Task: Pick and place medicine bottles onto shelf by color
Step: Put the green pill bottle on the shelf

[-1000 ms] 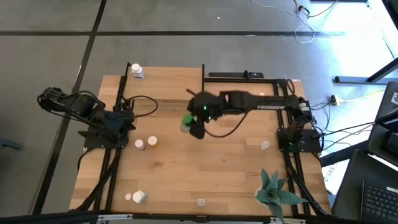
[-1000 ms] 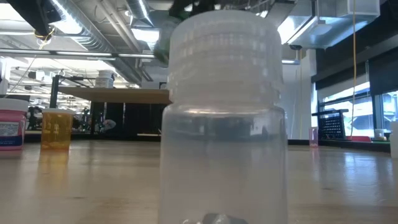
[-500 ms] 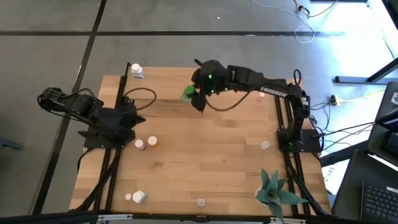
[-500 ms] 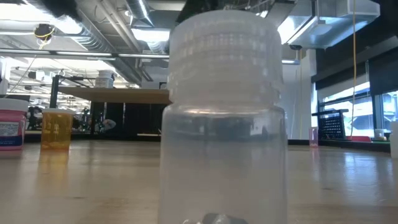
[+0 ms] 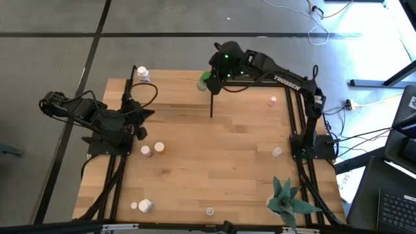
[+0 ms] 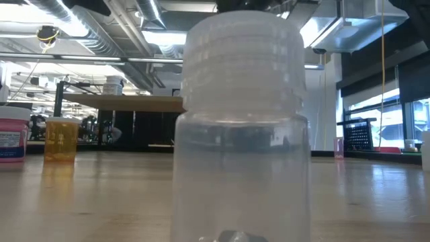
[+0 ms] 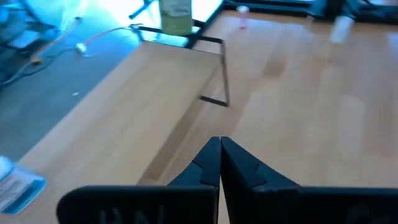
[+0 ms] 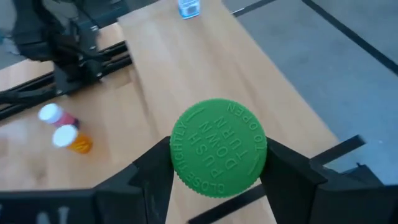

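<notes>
My right gripper is shut on the larger green bottle and holds it over the right end of the light wood shelf, which stands on thin black posts at the table's far side. A white bottle stands on the shelf's far left corner. My left gripper is shut and empty near the table's left edge, just in front of the shelf. A pink bottle and an orange bottle stand on the table near it. My right gripper pinches the green bottle between its two fingers, at opposite sides of its round green cap. The fingers come from above at a slant. The bottle is tilted, cap toward the gripper, lifted clear above the shelf.
A clear bottle stands right before the low camera at the near edge. Two small bottles stand near left, a clear one right, a pink one far right. A green spiky plant stands near right.
My right gripper has carried the green bottle from over the table's middle toward the far edge and a little to the right. It now hangs over the shelf's right end, and the bottle stays clear of the table.
</notes>
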You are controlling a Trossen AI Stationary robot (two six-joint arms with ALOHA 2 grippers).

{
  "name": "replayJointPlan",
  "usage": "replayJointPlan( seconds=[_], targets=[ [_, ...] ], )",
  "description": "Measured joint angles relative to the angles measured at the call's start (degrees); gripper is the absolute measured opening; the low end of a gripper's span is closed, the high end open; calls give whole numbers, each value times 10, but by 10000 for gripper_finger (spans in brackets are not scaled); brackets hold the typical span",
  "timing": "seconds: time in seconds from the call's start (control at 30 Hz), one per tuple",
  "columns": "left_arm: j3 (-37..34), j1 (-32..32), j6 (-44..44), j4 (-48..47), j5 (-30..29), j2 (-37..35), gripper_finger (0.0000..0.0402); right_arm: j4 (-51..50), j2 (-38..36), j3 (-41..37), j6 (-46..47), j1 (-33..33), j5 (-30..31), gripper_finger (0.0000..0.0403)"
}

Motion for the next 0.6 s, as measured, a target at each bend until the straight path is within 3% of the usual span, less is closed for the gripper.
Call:
replayJointPlan(
  seconds=[0.43,0.6],
  targets=[
    [0,31,-15,0,-8,1,0,15,69,0,-27,-27,33,204],
    [0,31,-15,0,-5,1,0,34,71,0,-27,-31,81,204]
  ],
)
